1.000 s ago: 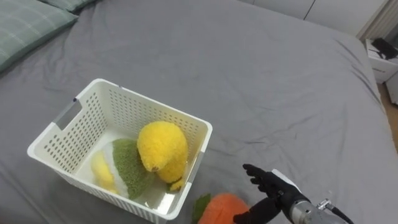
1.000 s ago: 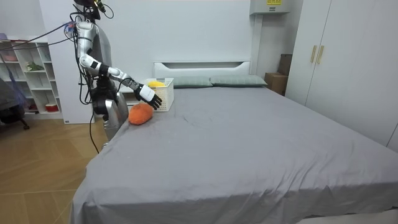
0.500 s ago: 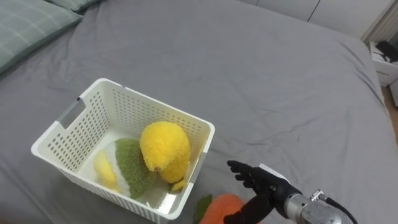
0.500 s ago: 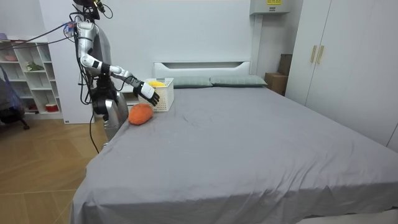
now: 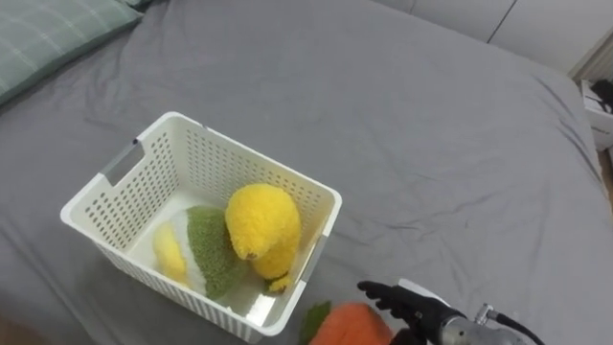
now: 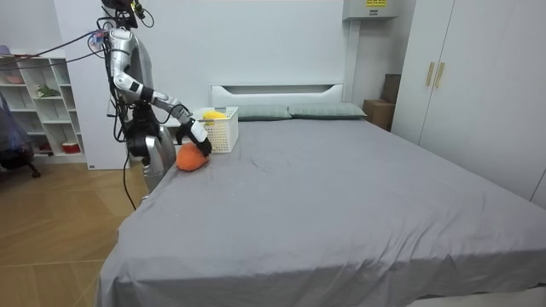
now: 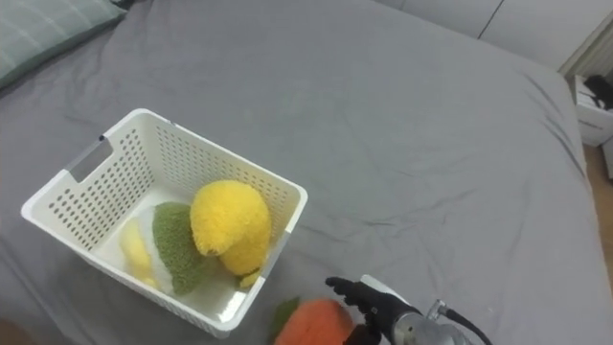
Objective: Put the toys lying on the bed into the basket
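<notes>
**Grey bed (image 5: 431, 125) with white basket (image 5: 239, 158), orange toy (image 5: 350, 326) and my right robot hand (image 5: 407, 302).**
The orange toy lies on the bed just outside the basket's near corner, just left of and below my right robot hand, whose fingers are spread straight, gripping nothing; I judge a short reach down-left would meet it.

Home bedroom, wide grey-sheeted bed (image 6: 341, 196) with pillows (image 6: 328, 110), white wardrobe doors (image 6: 461, 77), open toy shelf (image 6: 38, 111)
</notes>
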You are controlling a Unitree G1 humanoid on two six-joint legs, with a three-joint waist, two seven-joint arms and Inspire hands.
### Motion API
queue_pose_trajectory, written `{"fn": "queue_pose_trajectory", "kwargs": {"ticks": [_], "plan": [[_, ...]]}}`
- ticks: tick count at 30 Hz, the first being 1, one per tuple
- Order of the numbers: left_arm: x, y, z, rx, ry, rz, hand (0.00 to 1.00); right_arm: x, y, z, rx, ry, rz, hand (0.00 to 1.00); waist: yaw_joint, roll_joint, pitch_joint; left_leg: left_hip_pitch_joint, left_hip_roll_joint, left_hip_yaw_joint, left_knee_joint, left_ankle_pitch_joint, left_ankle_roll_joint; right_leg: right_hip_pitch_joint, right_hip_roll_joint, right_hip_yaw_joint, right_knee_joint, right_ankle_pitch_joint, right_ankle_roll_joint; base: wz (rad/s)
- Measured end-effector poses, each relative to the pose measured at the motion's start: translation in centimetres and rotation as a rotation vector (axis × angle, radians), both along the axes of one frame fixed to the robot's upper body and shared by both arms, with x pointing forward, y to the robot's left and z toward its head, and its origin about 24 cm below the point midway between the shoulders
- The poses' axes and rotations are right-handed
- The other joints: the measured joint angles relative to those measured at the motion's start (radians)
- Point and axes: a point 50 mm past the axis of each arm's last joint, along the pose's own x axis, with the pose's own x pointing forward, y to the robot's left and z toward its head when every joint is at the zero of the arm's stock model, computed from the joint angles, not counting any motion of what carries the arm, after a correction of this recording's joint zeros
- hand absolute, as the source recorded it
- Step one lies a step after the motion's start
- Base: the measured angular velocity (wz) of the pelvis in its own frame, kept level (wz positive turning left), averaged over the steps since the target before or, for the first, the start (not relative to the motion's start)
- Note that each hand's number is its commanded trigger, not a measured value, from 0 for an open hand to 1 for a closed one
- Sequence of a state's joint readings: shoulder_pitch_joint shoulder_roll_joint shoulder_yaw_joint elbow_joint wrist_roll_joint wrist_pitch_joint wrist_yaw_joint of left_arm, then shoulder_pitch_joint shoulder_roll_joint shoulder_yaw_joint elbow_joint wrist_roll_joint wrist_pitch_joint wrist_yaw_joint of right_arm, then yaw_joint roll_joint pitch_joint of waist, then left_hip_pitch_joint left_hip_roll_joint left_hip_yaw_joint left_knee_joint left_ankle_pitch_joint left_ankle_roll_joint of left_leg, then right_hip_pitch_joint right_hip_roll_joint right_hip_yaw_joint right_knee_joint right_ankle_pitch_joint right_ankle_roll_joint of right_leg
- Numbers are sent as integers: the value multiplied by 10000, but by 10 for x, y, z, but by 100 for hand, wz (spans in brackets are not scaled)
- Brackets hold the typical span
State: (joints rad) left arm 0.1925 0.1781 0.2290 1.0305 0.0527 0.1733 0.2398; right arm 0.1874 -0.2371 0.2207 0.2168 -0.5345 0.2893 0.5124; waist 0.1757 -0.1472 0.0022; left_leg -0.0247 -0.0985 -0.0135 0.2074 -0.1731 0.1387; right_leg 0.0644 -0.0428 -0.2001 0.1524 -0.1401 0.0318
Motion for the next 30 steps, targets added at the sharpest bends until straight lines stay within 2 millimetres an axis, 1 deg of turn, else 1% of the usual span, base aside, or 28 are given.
{"fn": "queue_pose_trajectory", "kwargs": {"ticks": [4, 8, 9, 12, 13, 14, 15, 16, 17, 23, 30], "plan": [[-7, 0, 0, 178, 265, 109, 0, -2, -4, -3, -460, 153, -32, 0, -12, 38, 22, -2, 0, -24, -9, -5, -7, 21, 9, 27, 0, 0, 0, 0], [-7, 1, 0, 293, 274, 72, 0, -9, -8, -13, -857, 603, -71, 0, 69, 72, 31, -5, -3, -58, 50, -8, -12, 39, 10, 24, 4, 0, 0, 2], [-7, 1, 0, 301, 292, 70, 0, -11, -8, -16, -938, 726, -41, 0, 133, 76, 34, -5, -3, -58, 61, -10, -13, 39, 9, 24, 5, 0, 0, 0], [-9, 1, 0, 312, 375, 26, 0, -14, -5, -18, -943, 838, 122, 0, 172, 82, 39, -11, -3, -61, 91, -13, -17, 57, 10, 25, 7, 0, 0, 0], [-8, 0, 0, 314, 380, 9, 0, -14, -5, -18, -941, 841, 135, 11, 187, 87, 42, -11, -4, -61, 98, -13, -18, 57, 9, 24, 7, 0, 0, 0], [-8, 0, 0, 315, 399, -71, 0, -14, -5, -18, -951, 821, 134, 54, 209, 106, 56, -24, -8, -79, 118, -17, -18, 55, 9, 13, 7, 0, 0, 5], [-8, -1, 0, 305, 413, -129, 0, -14, -4, -18, -964, 794, 122, 67, 218, 125, 66, -28, -12, -117, 147, -30, -18, 58, 8, -29, 13, 0, 0, 7], [-8, -1, 0, 306, 421, -164, 0, -14, -4, -19, -975, 779, 126, 96, 216, 128, 68, -33, -14, -137, 151, -35, -19, 57, 7, -49, 14, 0, 0, 9], [-7, -1, 0, 304, 451, -274, 0, -14, -4, -19, -972, 742, 106, 100, 202, 139, 75, -46, -17, -175, 157, -43, -22, 52, 6, -82, 13, 0, -1, 9], [-7, -3, -1, 261, 512, -485, 0, -12, -4, -19, -1021, 355, -249, 100, 182, 230, 81, -86, -19, -286, 165, -47, -33, 56, 17, -187, 6, 1, -3, 5], [-7, -4, -1, 322, 545, -596, 0, -14, -2, -21, -769, 345, -445, 100, 170, 317, 80, -92, -20, -291, 158, -47, -31, 93, 14, -203, -3, 1, -2, 0]]}}
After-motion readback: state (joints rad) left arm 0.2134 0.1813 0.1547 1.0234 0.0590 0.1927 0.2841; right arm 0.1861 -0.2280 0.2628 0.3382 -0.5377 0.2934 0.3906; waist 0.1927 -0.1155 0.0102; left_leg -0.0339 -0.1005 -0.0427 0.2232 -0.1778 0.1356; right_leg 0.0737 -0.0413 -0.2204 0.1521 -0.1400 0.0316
